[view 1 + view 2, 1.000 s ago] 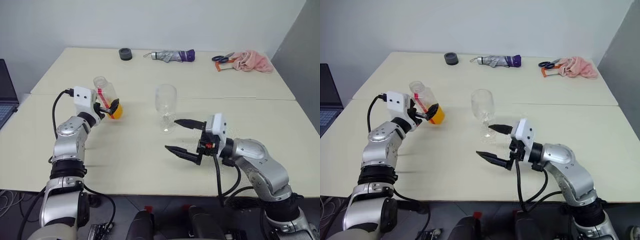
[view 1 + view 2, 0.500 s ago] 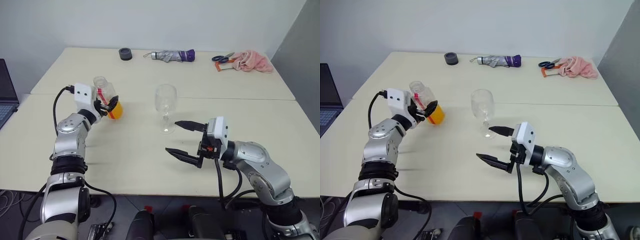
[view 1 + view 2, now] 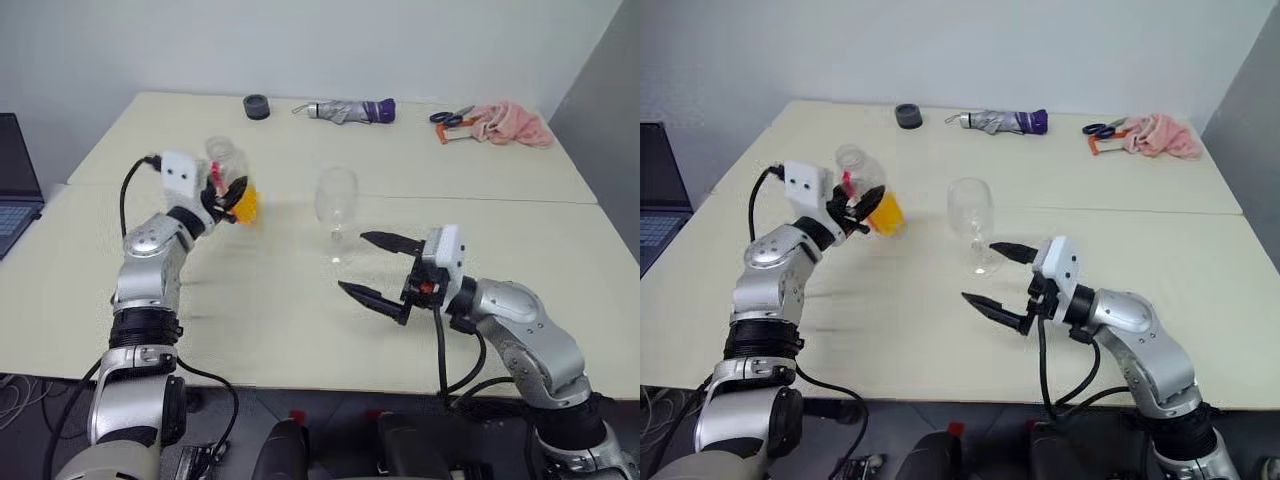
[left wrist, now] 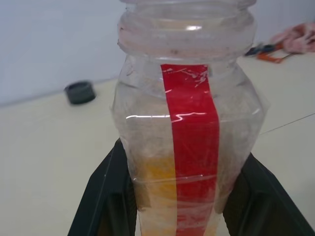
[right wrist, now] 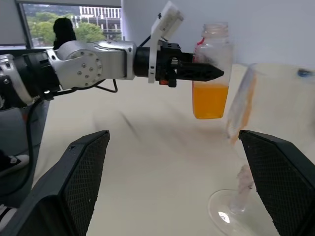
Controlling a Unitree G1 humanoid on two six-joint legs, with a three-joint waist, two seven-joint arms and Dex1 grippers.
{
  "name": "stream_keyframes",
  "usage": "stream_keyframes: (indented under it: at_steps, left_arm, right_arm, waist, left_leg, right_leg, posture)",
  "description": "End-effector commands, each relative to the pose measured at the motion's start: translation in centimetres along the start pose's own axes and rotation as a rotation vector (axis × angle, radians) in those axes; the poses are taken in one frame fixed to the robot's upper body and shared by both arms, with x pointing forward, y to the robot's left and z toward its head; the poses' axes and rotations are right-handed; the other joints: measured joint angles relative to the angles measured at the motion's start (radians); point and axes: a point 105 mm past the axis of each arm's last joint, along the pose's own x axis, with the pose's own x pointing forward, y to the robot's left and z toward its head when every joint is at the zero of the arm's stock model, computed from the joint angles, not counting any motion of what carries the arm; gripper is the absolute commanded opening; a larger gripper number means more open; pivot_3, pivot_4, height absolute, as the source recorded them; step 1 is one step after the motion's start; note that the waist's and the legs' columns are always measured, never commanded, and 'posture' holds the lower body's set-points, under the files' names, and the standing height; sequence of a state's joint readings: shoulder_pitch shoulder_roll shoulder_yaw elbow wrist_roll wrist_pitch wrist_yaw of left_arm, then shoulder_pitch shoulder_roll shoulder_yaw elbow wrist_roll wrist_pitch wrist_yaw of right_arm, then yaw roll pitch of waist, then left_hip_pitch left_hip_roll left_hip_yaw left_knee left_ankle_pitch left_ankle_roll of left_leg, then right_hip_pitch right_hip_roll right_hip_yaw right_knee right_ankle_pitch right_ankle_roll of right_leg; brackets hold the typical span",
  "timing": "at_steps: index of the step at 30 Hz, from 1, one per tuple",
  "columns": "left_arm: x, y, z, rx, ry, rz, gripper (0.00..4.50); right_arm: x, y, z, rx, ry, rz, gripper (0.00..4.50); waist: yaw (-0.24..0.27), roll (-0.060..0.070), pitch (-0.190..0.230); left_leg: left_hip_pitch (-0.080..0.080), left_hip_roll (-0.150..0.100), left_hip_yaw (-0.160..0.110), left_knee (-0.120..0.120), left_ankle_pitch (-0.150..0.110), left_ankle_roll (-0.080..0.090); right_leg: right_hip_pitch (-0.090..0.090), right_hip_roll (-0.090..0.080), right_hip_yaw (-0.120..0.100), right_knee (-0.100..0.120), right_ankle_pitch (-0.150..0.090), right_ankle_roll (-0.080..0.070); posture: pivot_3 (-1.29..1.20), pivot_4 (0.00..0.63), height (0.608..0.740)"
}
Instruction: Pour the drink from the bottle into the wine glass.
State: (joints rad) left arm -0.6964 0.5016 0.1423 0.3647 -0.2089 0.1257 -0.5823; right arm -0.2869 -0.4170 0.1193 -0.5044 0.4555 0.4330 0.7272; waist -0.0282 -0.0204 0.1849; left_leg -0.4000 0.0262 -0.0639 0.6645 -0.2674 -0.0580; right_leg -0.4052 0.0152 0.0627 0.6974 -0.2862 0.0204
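Observation:
The bottle (image 3: pixel 226 178) is clear plastic with a red strip and an open neck, and the orange drink (image 3: pixel 246 205) fills its lower part. My left gripper (image 3: pixel 229 196) is shut on the bottle's body and holds it nearly upright above the table, left of the wine glass (image 3: pixel 336 199). In the left wrist view the black fingers (image 4: pixel 102 196) press both sides of the bottle (image 4: pixel 189 132). The empty glass stands upright on the table. My right gripper (image 3: pixel 377 270) hovers open close in front of the glass, with nothing in it; its view shows the glass (image 5: pixel 244 123) and the bottle (image 5: pixel 211 64).
Along the table's far edge lie a black round lid (image 3: pixel 256 106), a folded umbrella (image 3: pixel 345 110), scissors (image 3: pixel 449 117) and a pink cloth (image 3: pixel 510 122). A laptop (image 3: pixel 15 190) sits off the left side. A seam (image 3: pixel 480 198) runs across the table behind the glass.
My left gripper has closed on the bottle and lifted it up and rightward, toward the glass. The right gripper stays open in about the same place.

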Motion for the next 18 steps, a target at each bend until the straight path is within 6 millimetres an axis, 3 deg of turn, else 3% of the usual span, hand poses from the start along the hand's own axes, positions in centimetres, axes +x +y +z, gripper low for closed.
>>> stream_keyframes:
  at_steps: [1, 6, 13, 18]
  left_arm:
    - [0.8, -1.3, 4.2, 0.186, -0.107, -0.078, 1.76]
    - [1.7, -2.2, 6.0, 0.343, -0.151, -0.107, 1.76]
    - [2.8, -3.5, 6.7, 0.584, -0.182, -0.176, 1.76]
    - [3.2, -3.8, 6.8, 0.704, -0.201, -0.201, 1.76]
  right_arm:
    - [0.0, -0.4, 2.2, -0.040, -0.065, -0.034, 4.50]
    - [0.7, -0.7, 2.7, -0.023, -0.084, -0.062, 4.50]
    - [1.4, -0.5, 2.7, -0.047, -0.082, -0.047, 4.50]
    - [2.0, -1.3, 2.4, -0.051, -0.076, -0.108, 4.50]
  waist:
    - [-0.001, 0.000, 0.000]
    - [-0.008, 0.000, 0.000]
    - [-0.004, 0.000, 0.000]
    - [-0.005, 0.000, 0.000]
  left_leg:
    - [0.000, 0.000, 0.000, 0.000, 0.000, 0.000]
    - [0.001, -0.001, 0.002, 0.000, 0.000, 0.000]
    - [0.001, -0.002, 0.002, -0.001, 0.000, 0.000]
    - [0.001, -0.003, 0.002, -0.001, 0.000, 0.000]
  right_leg:
    - [0.000, 0.000, 0.000, 0.000, 0.000, 0.000]
    - [0.000, 0.001, 0.001, 0.000, 0.000, 0.000]
    - [-0.001, 0.002, 0.001, 0.000, 0.000, 0.000]
    - [-0.001, 0.002, 0.001, 0.000, 0.000, 0.000]
  posture:
    - [0.00, 0.150, 0.740]
    - [0.00, 0.150, 0.740]
    - [0.00, 0.150, 0.740]
    - [0.00, 0.150, 0.740]
